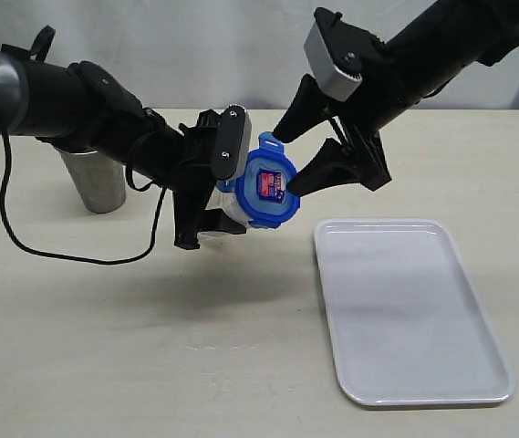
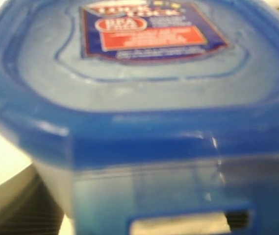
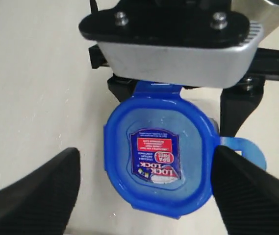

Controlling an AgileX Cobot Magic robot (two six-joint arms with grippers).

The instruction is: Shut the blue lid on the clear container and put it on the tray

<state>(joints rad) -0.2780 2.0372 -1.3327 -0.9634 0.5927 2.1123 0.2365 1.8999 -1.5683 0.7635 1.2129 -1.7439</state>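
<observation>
One blue lid (image 1: 268,187) — within parted right claw (image 1: 284,165)

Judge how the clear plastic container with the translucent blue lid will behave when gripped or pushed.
Probably light: the left gripper alone holds the clear plastic container sideways in the air. Likely slippery, as its wall looks smooth and glossy. The translucent blue lid has flaps sticking out that may snag.

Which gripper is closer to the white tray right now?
Right. The right gripper hangs open around the blue lid, just off a tray corner. The left gripper is beyond the lid, holding the clear container.
</observation>
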